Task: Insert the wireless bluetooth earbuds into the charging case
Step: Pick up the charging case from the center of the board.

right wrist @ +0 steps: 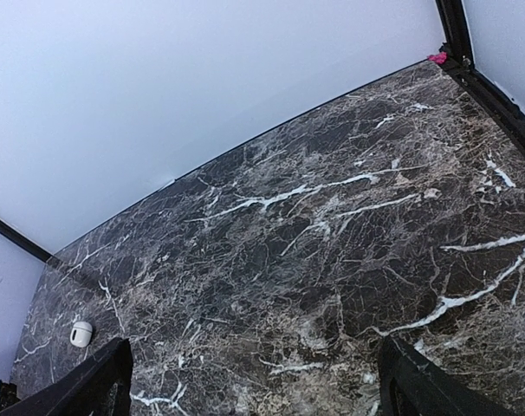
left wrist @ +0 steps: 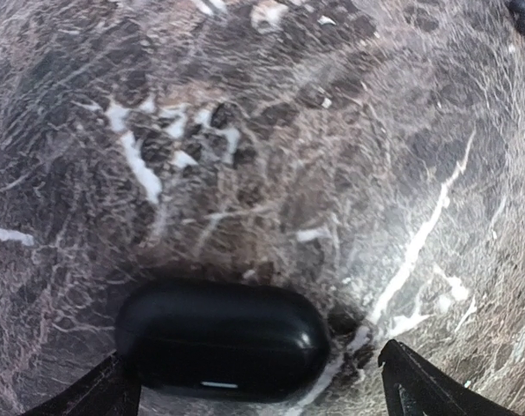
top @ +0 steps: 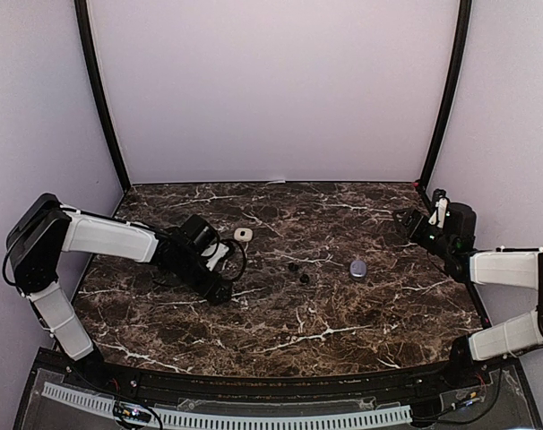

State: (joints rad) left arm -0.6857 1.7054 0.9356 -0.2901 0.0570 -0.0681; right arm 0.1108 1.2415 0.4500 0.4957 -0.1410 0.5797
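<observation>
A glossy black oval charging case (left wrist: 221, 340) lies shut on the marble, between the wide-apart fingers of my left gripper (left wrist: 254, 360). Its left end sits against the left finger (left wrist: 102, 394), and the right finger (left wrist: 431, 386) stands clear of it. From above, the left gripper (top: 219, 288) is low over the table's left-middle. Two dark earbuds (top: 294, 267) (top: 305, 279) lie to its right; one dark earbud (left wrist: 524, 16) shows at the left wrist view's top corner. My right gripper (top: 404, 222) hangs open at the far right, nothing between its fingers (right wrist: 254, 355).
A small white case (top: 243, 234) (right wrist: 81, 333) lies behind the left gripper. A grey-lilac oval case (top: 357, 268) sits right of the earbuds. White walls with black corner posts (top: 101, 98) close the table's back and sides.
</observation>
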